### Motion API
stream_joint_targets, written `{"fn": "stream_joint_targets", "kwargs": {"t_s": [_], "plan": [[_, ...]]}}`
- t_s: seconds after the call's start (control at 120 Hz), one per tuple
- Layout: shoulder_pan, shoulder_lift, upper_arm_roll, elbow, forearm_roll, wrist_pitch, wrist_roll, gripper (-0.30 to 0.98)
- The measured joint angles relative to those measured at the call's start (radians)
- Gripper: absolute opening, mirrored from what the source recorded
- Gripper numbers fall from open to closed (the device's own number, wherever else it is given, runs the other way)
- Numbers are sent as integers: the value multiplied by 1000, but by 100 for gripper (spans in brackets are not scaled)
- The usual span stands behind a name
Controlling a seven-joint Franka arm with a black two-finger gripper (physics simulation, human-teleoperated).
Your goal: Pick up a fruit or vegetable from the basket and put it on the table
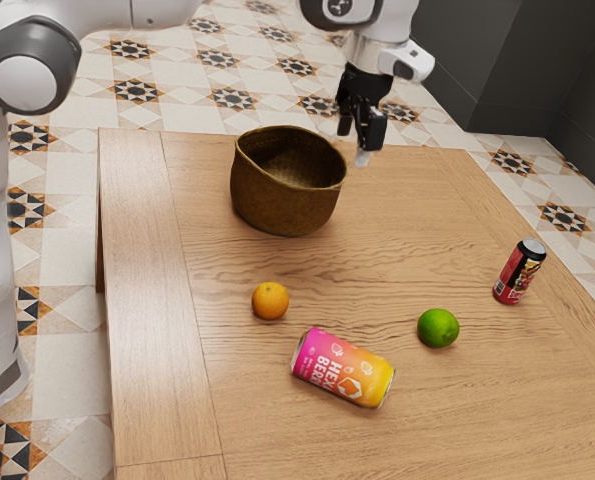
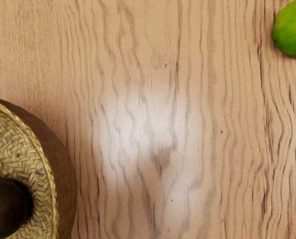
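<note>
The black gripper (image 1: 348,143) of a Franka arm (image 1: 29,75) hangs in the air above the far part of a wooden table (image 1: 147,390), its two fingers spread apart with nothing between them. Below the hand and just beside it, on the exterior view's left, a woven basket (image 1: 277,203) stands upright on the tabletop, its open mouth lower than the hand. Inside, off to one side of the hand, lies the piece of produce at the centre of the assignment: a dark, rounded fruit or vegetable (image 2: 4,206), partly cut off by the wrist view's edge, its exact kind impossible to tell. Out on the wood, nearer the exterior camera than the hand is, an orange (image 1: 270,301) rests to the exterior view's left of the gripper, past the basket. A green lime (image 1: 438,328) sits on the table on the other side, to the exterior view's right of the hand and well apart from it. Between those two fruits, and nearer still to that camera, a pink-and-yellow can (image 1: 343,368) lies on its side, well apart from the gripper. A red-and-black can (image 1: 519,272) stands on its base farthest toward the exterior view's right from the hand, touching neither the lime nor the other can.
</note>
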Motion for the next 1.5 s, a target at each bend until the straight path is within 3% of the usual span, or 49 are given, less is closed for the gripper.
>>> {"fn": "stream_joint_targets", "kwargs": {"t_s": [0.242,0.325,0.442,0.683,0.775,0.958,1.108,1.275,1.5], "plan": [[-34,-7,-12,25,-2,-27,-52,69],[-44,-18,6,78,-17,-79,-158,69],[-90,-18,108,102,-58,-140,-371,69],[103,1,138,105,-80,-157,-746,69],[130,2,137,101,-81,-158,-864,69],[58,-11,133,93,-83,-173,-1063,69],[-2,-85,134,-37,-83,-160,-1185,69],[-9,-70,139,-25,-76,-140,-1282,69],[-55,-40,245,-4,-29,-116,-1348,69]]}}
